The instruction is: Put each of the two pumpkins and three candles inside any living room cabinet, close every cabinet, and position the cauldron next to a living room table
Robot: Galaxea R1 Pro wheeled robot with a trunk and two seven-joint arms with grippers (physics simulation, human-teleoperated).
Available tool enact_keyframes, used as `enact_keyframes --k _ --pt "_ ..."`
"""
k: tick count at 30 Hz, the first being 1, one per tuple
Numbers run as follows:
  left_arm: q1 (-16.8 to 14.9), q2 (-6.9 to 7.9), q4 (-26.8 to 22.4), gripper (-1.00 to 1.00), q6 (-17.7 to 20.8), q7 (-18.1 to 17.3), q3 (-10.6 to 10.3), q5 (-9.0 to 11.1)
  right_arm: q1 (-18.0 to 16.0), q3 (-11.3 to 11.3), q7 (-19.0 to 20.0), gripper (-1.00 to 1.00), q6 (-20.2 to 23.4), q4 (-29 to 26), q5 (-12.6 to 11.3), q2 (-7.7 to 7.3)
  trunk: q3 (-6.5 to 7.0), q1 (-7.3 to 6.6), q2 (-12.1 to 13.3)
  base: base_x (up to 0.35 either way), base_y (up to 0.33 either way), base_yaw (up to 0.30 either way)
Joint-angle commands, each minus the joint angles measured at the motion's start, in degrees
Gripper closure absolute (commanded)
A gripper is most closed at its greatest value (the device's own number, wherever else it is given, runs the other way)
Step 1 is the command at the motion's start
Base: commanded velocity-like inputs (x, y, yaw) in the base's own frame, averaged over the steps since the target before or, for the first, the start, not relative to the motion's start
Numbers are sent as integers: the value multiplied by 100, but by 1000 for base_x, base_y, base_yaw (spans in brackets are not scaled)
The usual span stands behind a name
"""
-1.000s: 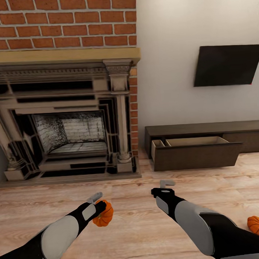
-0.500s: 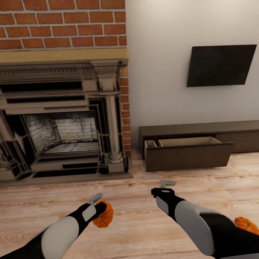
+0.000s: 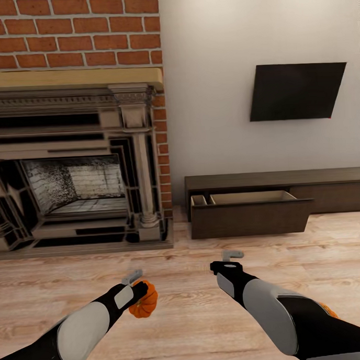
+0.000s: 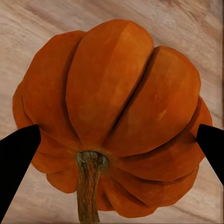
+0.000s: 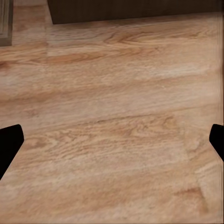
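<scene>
Camera panned right since the earlier frame. Pumpkin [image 3: 144, 304] is kept clamped in left gripper [image 3: 138, 284] fingers, stem seen on left wrist. Right gripper [image 3: 229, 259] fingers apart over floor [image 5: 116, 116]. Cabinet [image 3: 250, 219] drawer open at 1 o'clock.

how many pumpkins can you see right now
2. One pumpkin sits in the left gripper; a sliver of the second pumpkin peeks past the right arm, mostly hidden.
</scene>
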Motion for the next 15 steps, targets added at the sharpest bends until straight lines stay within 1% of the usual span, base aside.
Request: enact_keyframes --k 1,7,12,15 --pt "-3 -3 -14 100 32 28 16 -14 -6 -39 -17 -100 4 9 38 1 -5 -1 -3 0 -295 0" --pt "-3 -3 -14 100 32 28 16 -12 -6 -40 -17 -100 4 10 38 1 -5 -1 -3 0 -273 0" --pt "-3 -3 -14 100 31 27 16 -12 -6 -40 -17 -100 4 12 38 1 -5 -1 -3 5 -220 0" --pt "-3 -3 -14 100 31 26 16 -12 -6 -40 -17 -100 4 14 38 1 -5 -1 -3 85 -196 0"
